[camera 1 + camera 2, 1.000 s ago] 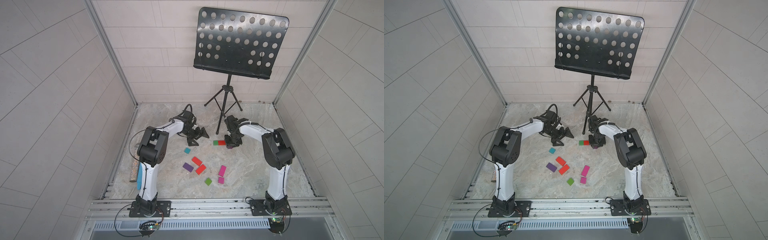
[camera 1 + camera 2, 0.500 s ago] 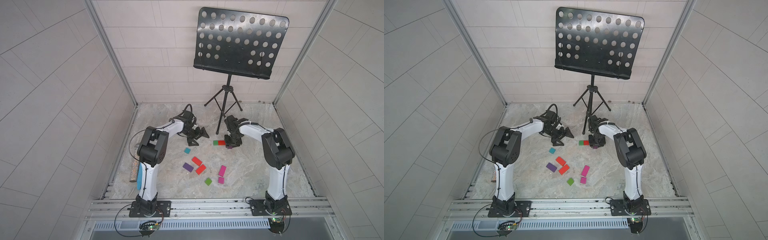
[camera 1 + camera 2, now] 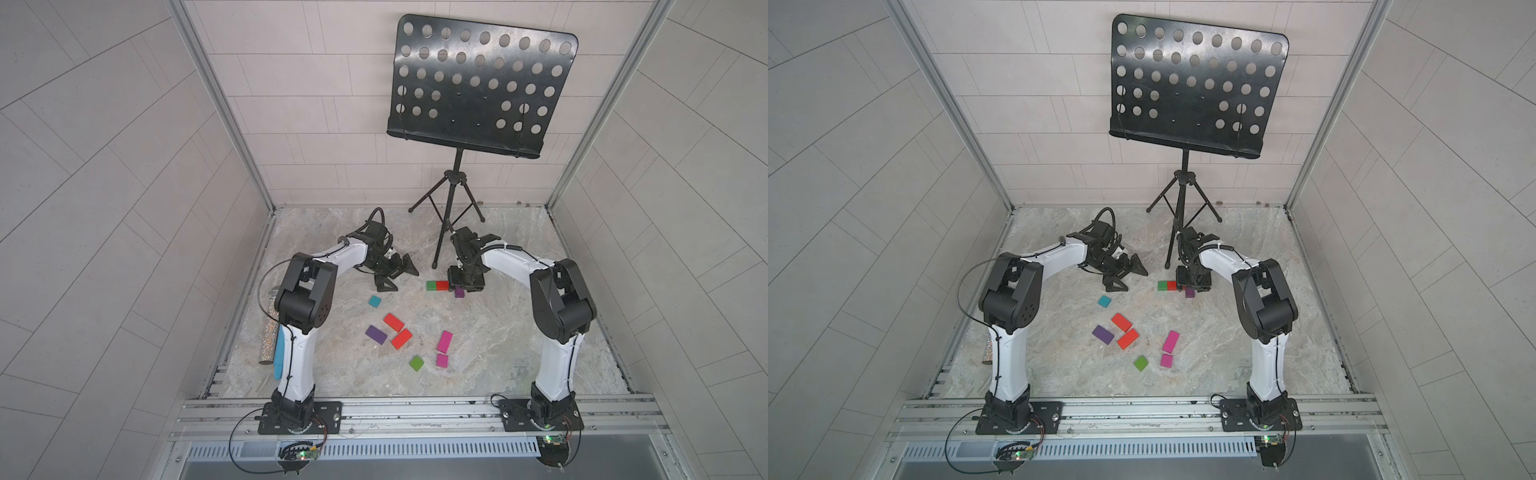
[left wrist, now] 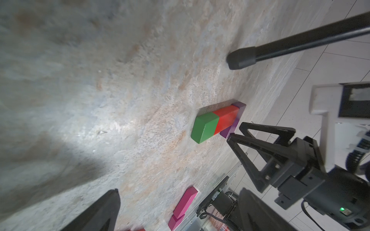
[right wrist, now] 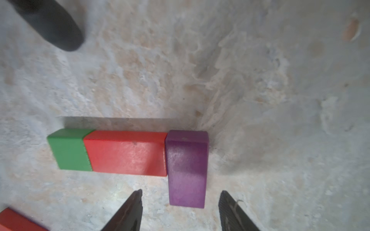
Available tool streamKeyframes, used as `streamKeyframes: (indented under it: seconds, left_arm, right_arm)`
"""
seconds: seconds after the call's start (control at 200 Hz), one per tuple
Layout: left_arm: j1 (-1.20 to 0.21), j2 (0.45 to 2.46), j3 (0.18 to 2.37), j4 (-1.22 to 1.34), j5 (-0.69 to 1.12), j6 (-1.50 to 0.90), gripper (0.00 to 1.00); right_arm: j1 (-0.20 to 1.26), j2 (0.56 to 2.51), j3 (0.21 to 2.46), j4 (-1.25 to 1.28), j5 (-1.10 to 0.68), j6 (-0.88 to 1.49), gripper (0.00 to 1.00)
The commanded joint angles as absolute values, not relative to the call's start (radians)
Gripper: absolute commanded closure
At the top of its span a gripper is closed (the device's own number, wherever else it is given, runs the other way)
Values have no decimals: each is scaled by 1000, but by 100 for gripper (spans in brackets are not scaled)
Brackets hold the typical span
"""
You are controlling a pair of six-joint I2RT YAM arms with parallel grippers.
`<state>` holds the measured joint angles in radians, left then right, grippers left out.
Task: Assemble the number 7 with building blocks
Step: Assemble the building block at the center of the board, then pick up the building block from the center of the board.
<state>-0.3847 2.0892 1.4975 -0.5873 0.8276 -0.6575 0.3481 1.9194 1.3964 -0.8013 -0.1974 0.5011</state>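
The right gripper (image 5: pixel 181 191), jaws released astride the purple block (image 5: pixel 186 168), should rise straight up without nudging it away from the red block (image 5: pixel 126 154); the left gripper (image 3: pixel 403 281) gapes empty.

Table: the marbled top (image 3: pixel 498 340) is carrying everything.
Far row: green square (image 5: pixel 70 150), red bar (image 5: pixel 126 154) and purple bar (image 5: pixel 187 170) are lying touching, the purple bar turned across the red bar's end.
Nearer: teal square (image 3: pixel 375 301), red block (image 3: pixel 393 322), second red block (image 3: pixel 401 338), purple block (image 3: pixel 376 335), magenta bar (image 3: pixel 444 340), magenta square (image 3: pixel 442 360) and green block (image 3: pixel 416 363) are lying scattered.
Back: music stand (image 3: pixel 453 199) is standing.
Left edge: glittery cylinder (image 3: pixel 269 332) is lying alongside.
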Motion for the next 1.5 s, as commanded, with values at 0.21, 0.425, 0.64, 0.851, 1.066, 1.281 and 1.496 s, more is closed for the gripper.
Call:
streamKeyframes:
  seconds: [0.21,0.425,0.64,0.851,1.066,1.281,1.496]
  left_arm:
    - [-384,2097,1497,-587,830,-650,0]
    - [-364,2057,1500,-687,743,-555,0]
    - [-353,1986,1450,-775,665,-449,0]
    - [-348,1946,1413,-797,632,-394,0]
    - [-349,1871,1359,-826,547,-378,0]
    - [-347,1810,1292,-810,544,-367,0]
    - [-347,1776,1245,-777,568,-381,0]
  right_arm:
    - [354,1784,1357,-863,-187,502,36]
    - [415,1641,1214,-940,-216,639,36]
    - [541,1510,1059,-866,-234,856,36]
    - [622,1535,1062,-841,-211,938,36]
    - [717,1630,1078,-796,-191,1023,35]
    - [746,1698,1089,-802,-168,1068,36]
    - [751,1719,1086,-813,-168,1072,40]
